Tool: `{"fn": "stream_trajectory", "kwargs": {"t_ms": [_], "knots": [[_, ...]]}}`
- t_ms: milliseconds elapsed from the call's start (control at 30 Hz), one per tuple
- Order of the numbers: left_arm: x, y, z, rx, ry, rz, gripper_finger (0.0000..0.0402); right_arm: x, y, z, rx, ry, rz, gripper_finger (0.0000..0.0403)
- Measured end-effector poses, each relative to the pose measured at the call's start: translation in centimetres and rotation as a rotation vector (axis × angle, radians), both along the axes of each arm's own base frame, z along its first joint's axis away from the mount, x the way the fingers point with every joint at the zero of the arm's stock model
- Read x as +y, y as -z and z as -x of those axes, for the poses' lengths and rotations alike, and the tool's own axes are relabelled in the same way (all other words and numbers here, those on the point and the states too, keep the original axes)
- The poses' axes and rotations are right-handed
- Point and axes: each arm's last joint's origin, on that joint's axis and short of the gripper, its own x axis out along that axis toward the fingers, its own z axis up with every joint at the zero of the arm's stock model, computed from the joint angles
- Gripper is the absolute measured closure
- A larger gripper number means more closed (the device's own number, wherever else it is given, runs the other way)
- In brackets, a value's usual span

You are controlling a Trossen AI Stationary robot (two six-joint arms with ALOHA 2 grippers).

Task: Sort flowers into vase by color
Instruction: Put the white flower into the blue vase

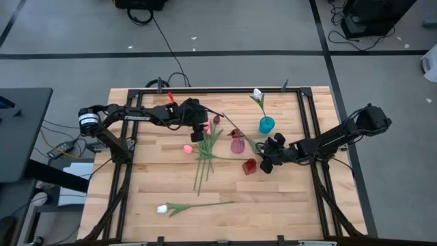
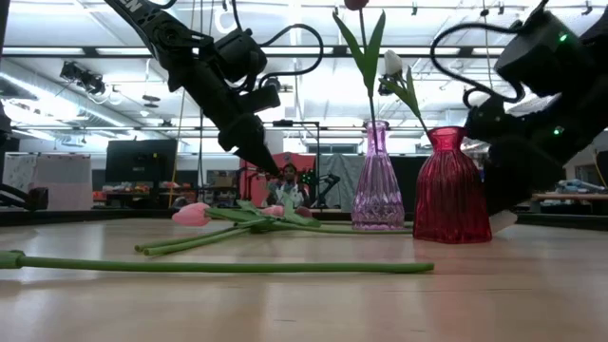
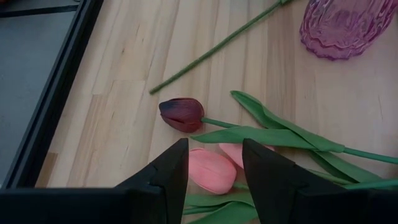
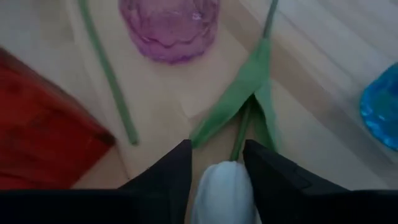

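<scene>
While left gripper [image 3: 214,165] gapes above smooth pink tulips [image 3: 211,170], right gripper [image 4: 217,163] pinches a white tulip [image 4: 225,193].

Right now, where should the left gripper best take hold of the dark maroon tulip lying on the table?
Probably on the thin stem just behind the maroon tulip head, coming from above with the left gripper, fingers straddling the stem. It lies flat, and the head looks soft.

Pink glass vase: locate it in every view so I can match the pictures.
High view: pink glass vase at table centre.
Low view: the vase right of centre, left of the red vase.
Left wrist view: upper right corner.
Right wrist view: top centre.
Shared landmark: the red vase beside it, absent from the left wrist view.
</scene>
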Motion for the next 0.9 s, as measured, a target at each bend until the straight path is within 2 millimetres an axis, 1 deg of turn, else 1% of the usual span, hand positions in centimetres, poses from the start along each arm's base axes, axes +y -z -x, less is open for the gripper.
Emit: {"fn": "stream_trajectory", "kwargs": {"t_ms": [167, 300, 400, 467, 567, 733, 800, 900], "knots": [[0.0, 0.0, 0.0, 0.001, 0.000, 0.000, 0.0246, -0.2, 0.4, 0.2, 0.064, -0.045, 0.000, 0.0220], [0.0, 0.0, 0.0, 0.001, 0.000, 0.001, 0.0246, -0.7, 0.5, 0.7, 0.126, -0.020, -0.010, 0.0220], [0.0, 0.1, 0.1, 0.009, 0.000, 0.003, 0.0246, -0.8, 0.2, 1.0, 0.144, -0.031, -0.059, 0.0224], [0.0, 0.1, 0.1, 0.010, 0.000, 0.004, 0.0246, -0.9, -0.3, 1.1, 0.168, -0.039, -0.102, 0.0227], [0.0, 0.0, 0.0, 0.004, 0.000, 0.001, 0.0246, -0.8, -1.3, 1.5, 0.251, -0.025, -0.154, 0.0231], [0.0, 0.0, 0.0, -0.002, 0.000, -0.001, 0.0246, -0.9, -2.7, 1.9, 0.354, 0.002, -0.157, 0.0244], [0.0, 0.0, 0.0, 0.000, 0.001, 0.000, 0.0246, -0.7, -3.4, 2.0, 0.394, 0.006, -0.201, 0.0249], [0.0, 0.0, 0.0, 0.002, 0.001, 0.001, 0.0246, -0.5, -4.7, 2.3, 0.501, 0.015, -0.298, 0.0254]]}}
